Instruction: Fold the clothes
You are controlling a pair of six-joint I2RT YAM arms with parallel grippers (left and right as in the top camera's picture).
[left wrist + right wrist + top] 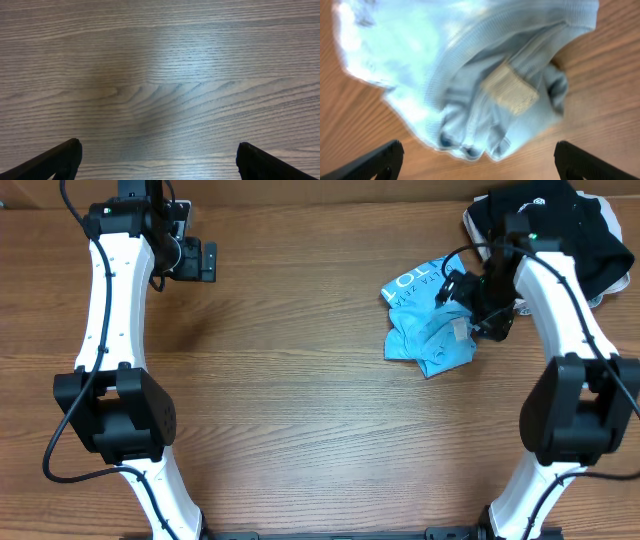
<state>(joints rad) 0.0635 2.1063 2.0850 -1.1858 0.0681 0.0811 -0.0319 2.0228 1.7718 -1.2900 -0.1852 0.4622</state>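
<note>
T-shirt (428,330) lay crumpled far right; soft, light, likely best pinched at collar rib (465,60). Right gripper (477,155) above it, left gripper (157,155): both wide open, empty.

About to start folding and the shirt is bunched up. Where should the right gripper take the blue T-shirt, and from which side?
Probably the ribbed collar band of the blue T-shirt, beside the beige label. It lies as a raised ridge atop the crumpled heap, so come straight down from above with the open right gripper, jaws across the band.
</note>
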